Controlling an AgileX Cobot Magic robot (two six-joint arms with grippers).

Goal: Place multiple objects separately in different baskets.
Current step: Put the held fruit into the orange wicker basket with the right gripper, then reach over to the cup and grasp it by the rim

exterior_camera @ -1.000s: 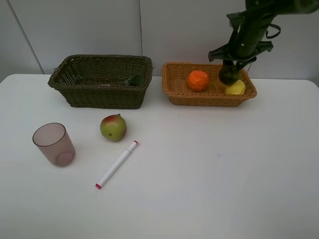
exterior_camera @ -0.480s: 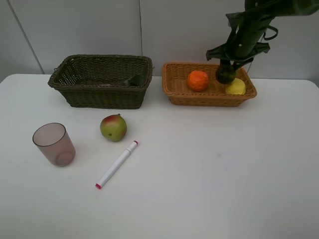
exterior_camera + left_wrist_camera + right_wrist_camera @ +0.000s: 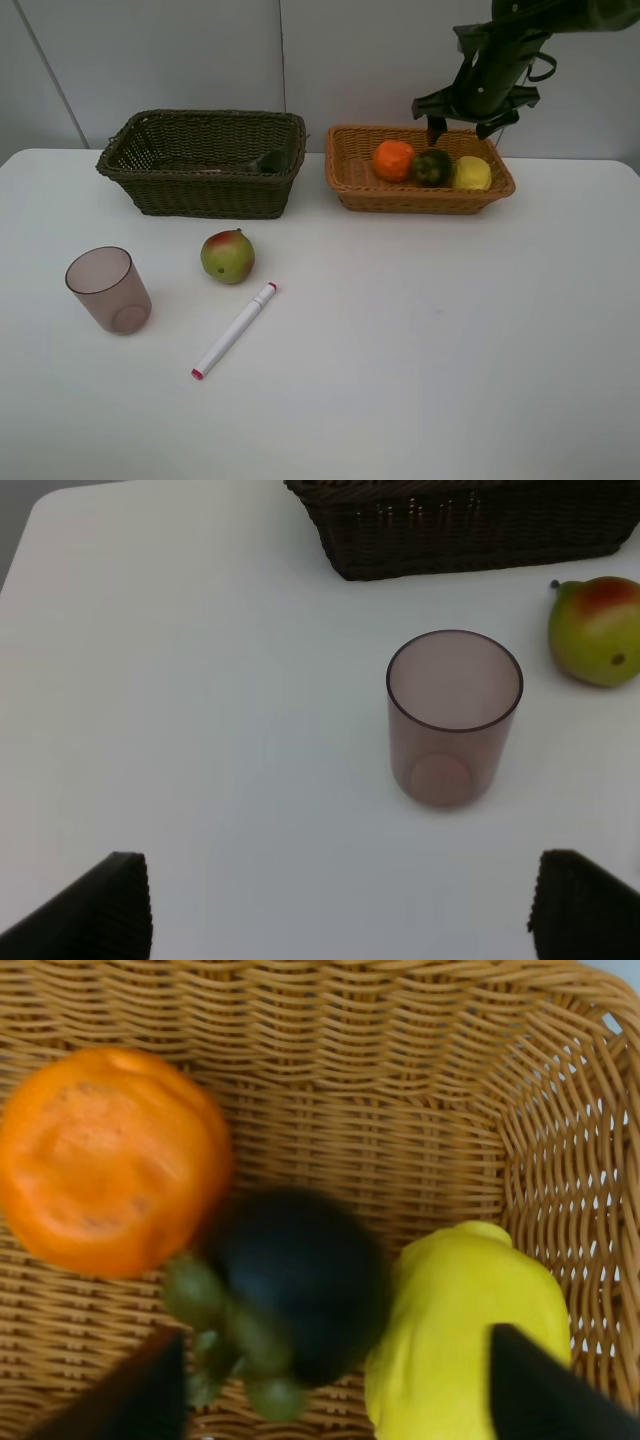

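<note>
Your left gripper (image 3: 340,905) hangs over the white table (image 3: 420,340) with its two fingers spread wide and nothing between them. The translucent mauve cup (image 3: 455,720) stands upright just ahead of it, mouth up, roughly in line with the gap between the fingers. Beyond the cup, farther from that gripper, sits the dark olive-brown basket (image 3: 200,190), with what looks like the dark green bottle (image 3: 265,160) lying inside against its far right corner. The green-red mango (image 3: 228,256) rests on the table in front of that basket, well off to one side of your left gripper's line. The white marker (image 3: 235,330) lies slantwise near the mango, apart from it. Over on the other side, your right gripper (image 3: 462,122) hovers above the orange-tan basket (image 3: 420,200) with its fingers parted, gripping nothing. Directly beneath it the dark round fruit with green top (image 3: 295,1280) lies on the basket floor, blurred in the wrist view, between the two fingertips but clear of both. The orange (image 3: 105,1155) sits against one side of that fruit and the yellow lemon (image 3: 470,1325) against the other — all three in a row under your right gripper.
</note>
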